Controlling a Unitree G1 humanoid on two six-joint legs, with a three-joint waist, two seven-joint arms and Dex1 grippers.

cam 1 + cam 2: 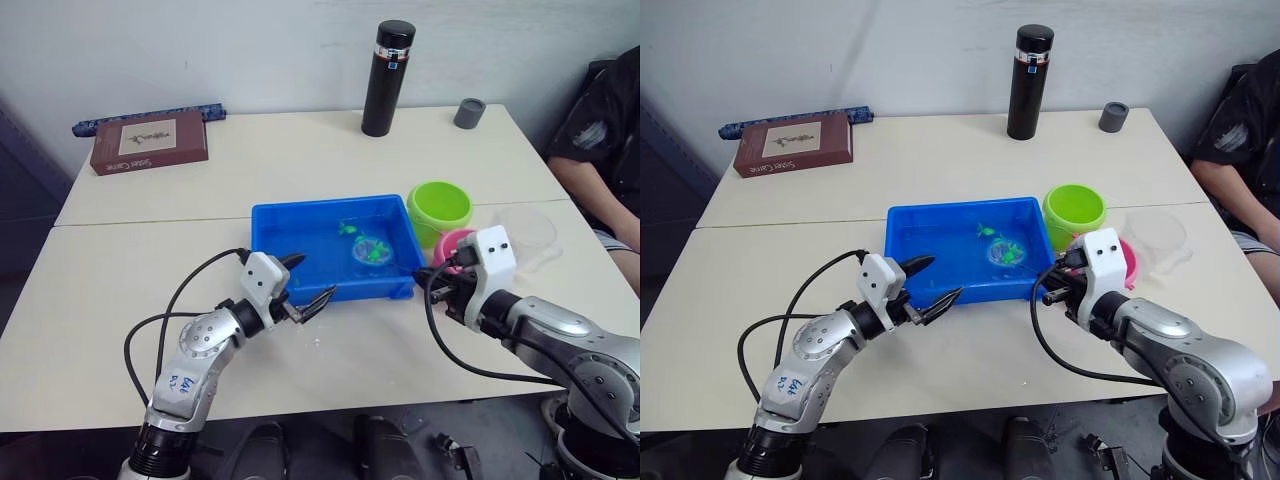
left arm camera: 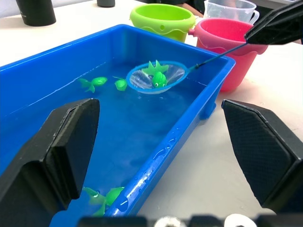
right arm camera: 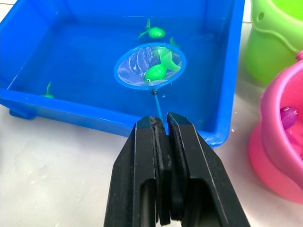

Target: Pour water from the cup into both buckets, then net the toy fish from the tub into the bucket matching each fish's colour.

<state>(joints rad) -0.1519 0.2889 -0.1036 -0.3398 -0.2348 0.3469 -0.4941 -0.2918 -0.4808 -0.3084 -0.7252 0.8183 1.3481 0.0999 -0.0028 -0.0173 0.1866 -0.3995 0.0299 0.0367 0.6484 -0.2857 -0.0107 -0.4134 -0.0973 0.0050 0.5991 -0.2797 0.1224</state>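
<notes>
The pale tabletop (image 1: 300,160), made of two slabs meeting at a seam, stood against a plain light wall (image 1: 250,40); a person's dark sleeve (image 1: 605,120) showed at its right edge. The blue tub (image 1: 335,250) lay at the centre, holding water. At the far left rested a brown box (image 1: 150,142) with a blue strip behind it. A tall black flask (image 1: 388,78) and a small grey cap (image 1: 469,113) stood at the far edge. The clear cup (image 1: 527,232) sat right of the buckets: the green bucket (image 1: 439,207) just beside the tub's right end, the pink bucket (image 2: 222,45) nearer the robot. The right hand (image 3: 161,130), pressed together, pinched the handle of a small net (image 3: 149,66) carrying a green fish (image 3: 155,73) over the water. The left hand (image 1: 312,282), fingers spread, hovered at the tub's near rim. Further green fish (image 2: 94,82) floated in the tub.
</notes>
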